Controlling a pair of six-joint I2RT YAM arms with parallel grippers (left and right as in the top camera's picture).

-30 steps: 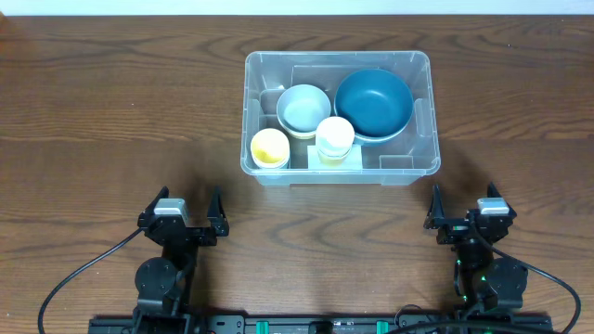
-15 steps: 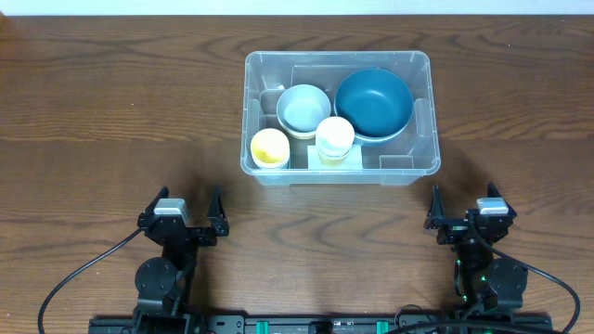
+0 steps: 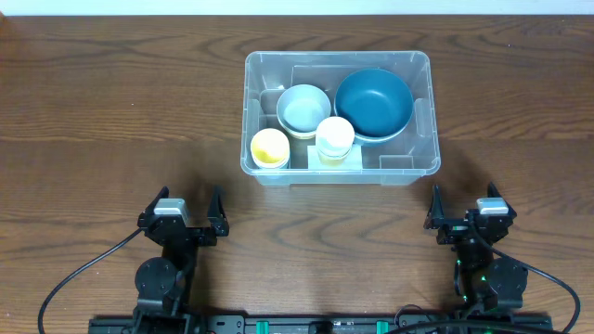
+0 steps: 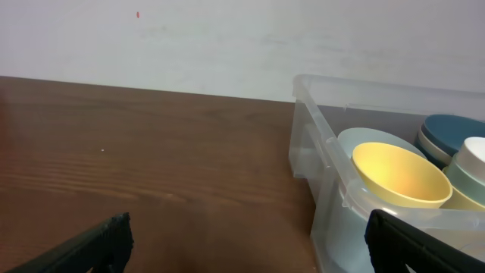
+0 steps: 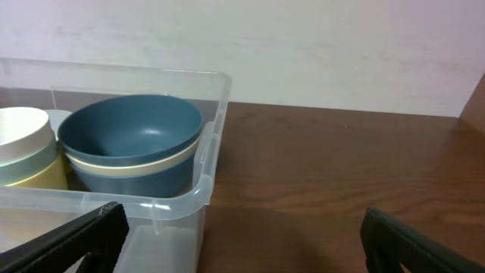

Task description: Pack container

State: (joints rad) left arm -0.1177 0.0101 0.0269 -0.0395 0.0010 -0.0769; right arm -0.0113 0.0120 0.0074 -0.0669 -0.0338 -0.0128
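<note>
The left gripper [image 3: 184, 210] sits at the lower left of the overhead view with its fingers [image 4: 106, 236] spread wide and nothing between them. The right gripper [image 3: 467, 215], at the lower right, has its fingers [image 5: 85, 233] just as far apart and just as empty. Neither arm has shifted over the last second: both stay parked above the surface [image 3: 111, 111], well apart from the container [image 3: 337, 56].

The container stands in the upper middle of the overhead view and has not moved either. It holds 4 visible pieces:
- a dark blue bowl [image 3: 374, 100] at its right end, stacked on at least 1 more bowl as the right wrist view shows;
- a pale blue bowl [image 3: 303, 107] left of it;
- a yellow cup [image 3: 269, 147] in the lower left corner;
- a white cup [image 3: 335, 134] just beside the yellow one.

No loose item lies on the wood outside.

With nothing changed, nothing left out and both arms idle, the packing looks finished, or paused at rest.
</note>
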